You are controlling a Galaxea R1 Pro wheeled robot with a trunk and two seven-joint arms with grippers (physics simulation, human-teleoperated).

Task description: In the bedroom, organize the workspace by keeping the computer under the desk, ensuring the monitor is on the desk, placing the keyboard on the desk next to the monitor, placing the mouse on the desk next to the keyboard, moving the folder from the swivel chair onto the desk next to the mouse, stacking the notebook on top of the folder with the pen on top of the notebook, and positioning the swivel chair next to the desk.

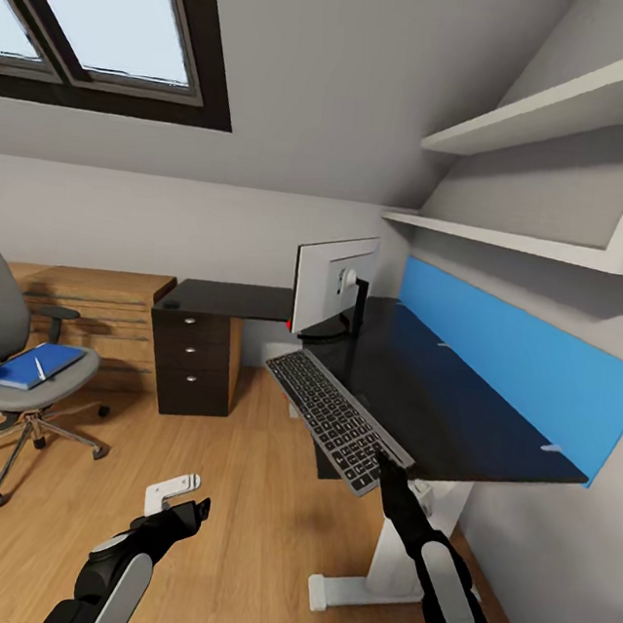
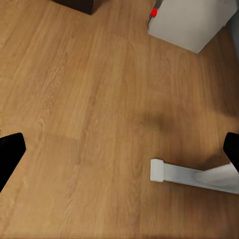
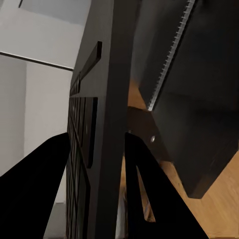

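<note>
right gripper (image 1: 388, 462) clenched on the keyboard's (image 1: 339, 419) near end, frame pinched between the fingers (image 3: 144, 199), far end overhanging the desk (image 1: 456, 409) edge just before the monitor (image 1: 333, 285). left gripper (image 1: 189, 510) spread wide, nothing between the fingertips (image 2: 10, 154), only wood floor (image 2: 89, 99) and the computer (image 2: 191, 22) beyond. folder (image 1: 31, 365) lying on the chair (image 1: 11, 351) seat, well apart from both.

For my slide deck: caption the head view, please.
Right gripper holds the keyboard at the desk edge near the monitor.
</note>
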